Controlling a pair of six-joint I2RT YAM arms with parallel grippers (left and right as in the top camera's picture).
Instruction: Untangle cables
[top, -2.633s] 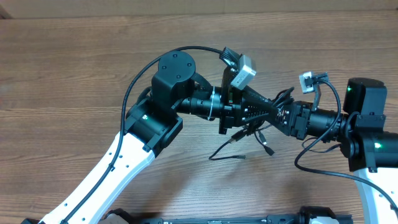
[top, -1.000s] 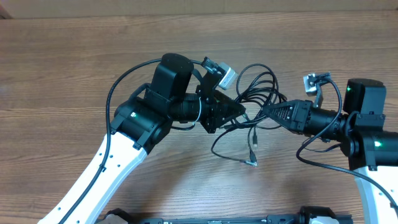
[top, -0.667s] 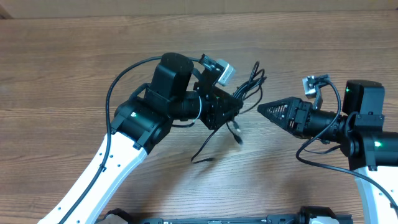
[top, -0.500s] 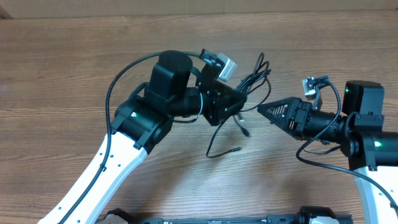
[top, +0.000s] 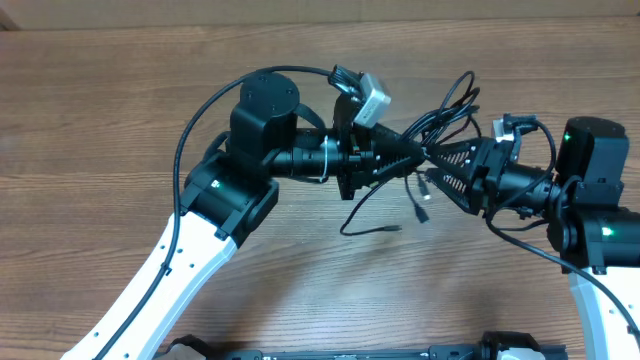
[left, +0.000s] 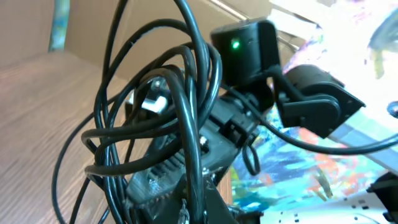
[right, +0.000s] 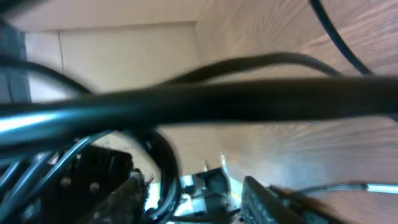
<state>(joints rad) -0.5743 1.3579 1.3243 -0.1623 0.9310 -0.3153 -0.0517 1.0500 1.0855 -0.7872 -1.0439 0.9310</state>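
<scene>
Left gripper: the left gripper (top: 408, 157) is reaching toward 3 o'clock, and its fingers are squeezing together, clamped on the tangle.
Right gripper: the right gripper (top: 432, 168) is pointing toward 9 o'clock, nose to nose with the left one. In its wrist view the two fingers (right: 127, 190) are standing apart, jaws parted, with a blurred cord running across in front of them. Whether they are touching any cord, I cannot tell.
Cables: the thin black cables (top: 452, 108) with small plug tips are bunching between the two grippers, above the brown wood-grain table (top: 120, 90). Their loops are fanning out toward 1 o'clock.
Loose ends: strands are hanging toward 6 o'clock from the grip, one ending in a small plug tip (top: 422, 210), another trailing toward 7 o'clock.
Left wrist view: the loops are crossing over one another in front of the right arm's black housing with a green light (left: 235, 45).
</scene>
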